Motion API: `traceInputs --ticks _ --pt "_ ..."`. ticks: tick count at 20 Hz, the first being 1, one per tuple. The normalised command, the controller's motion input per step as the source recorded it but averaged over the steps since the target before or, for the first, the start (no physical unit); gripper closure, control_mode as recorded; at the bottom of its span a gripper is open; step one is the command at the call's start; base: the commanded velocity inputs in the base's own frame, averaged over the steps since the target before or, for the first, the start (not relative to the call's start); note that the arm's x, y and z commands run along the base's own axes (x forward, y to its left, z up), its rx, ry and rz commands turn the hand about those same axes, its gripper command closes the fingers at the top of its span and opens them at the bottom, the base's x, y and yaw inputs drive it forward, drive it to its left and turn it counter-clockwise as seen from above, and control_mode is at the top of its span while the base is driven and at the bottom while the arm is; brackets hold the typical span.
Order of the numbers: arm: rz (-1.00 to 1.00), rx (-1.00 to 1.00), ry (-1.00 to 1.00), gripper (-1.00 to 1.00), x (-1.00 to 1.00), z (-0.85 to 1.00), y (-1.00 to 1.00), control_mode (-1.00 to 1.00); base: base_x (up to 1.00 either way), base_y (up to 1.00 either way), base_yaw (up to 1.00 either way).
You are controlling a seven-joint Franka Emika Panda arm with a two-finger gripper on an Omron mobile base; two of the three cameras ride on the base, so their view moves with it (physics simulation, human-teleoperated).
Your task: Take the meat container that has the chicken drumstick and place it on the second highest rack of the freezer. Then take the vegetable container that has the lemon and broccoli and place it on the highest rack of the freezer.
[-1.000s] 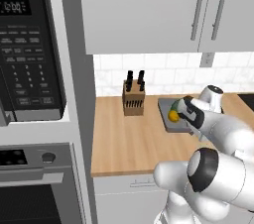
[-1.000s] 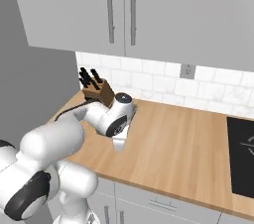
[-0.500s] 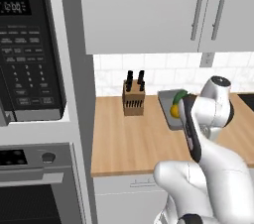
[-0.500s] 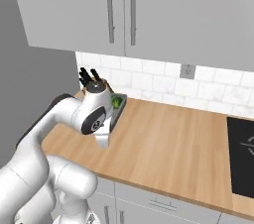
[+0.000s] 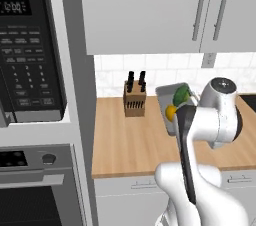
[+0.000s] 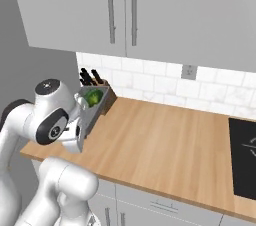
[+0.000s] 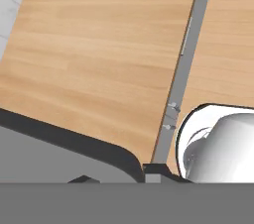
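The vegetable container (image 5: 171, 110) is a grey tray holding a yellow lemon (image 5: 171, 113) and green broccoli (image 5: 182, 94). It hangs tilted above the wooden counter (image 5: 125, 145), just right of the knife block. My gripper (image 6: 83, 116) is shut on its rim, mostly hidden behind the white wrist. From the right side, the broccoli (image 6: 92, 97) shows inside the vegetable container (image 6: 93, 111). The hand view has the tray's dark wall (image 7: 74, 148) at the bottom left, beside one fingertip (image 7: 154, 171). The meat container and the freezer are out of view.
A knife block (image 5: 134, 99) stands at the back of the counter against the tiled wall. A microwave (image 5: 30, 50) and an oven (image 5: 40, 185) fill the tall unit on the left. Upper cabinets (image 6: 130, 10) hang overhead. A black cooktop (image 6: 245, 155) lies at the far right.
The arm has swung the vegetable container leftward and slightly up, closer to the knife block, with the elbow dropping down. The grip has stayed shut.
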Motion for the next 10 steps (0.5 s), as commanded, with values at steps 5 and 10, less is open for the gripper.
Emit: traceInputs --ticks 5,10 --pt "0.0 0.1 -0.04 1.0 -0.41 0.02 0.0 -1.0 0.0 0.0 0.0" --pt "0.0 0.08 0.11 1.0 0.0 0.0 -0.05 -1.0 0.0 0.0 0.0"
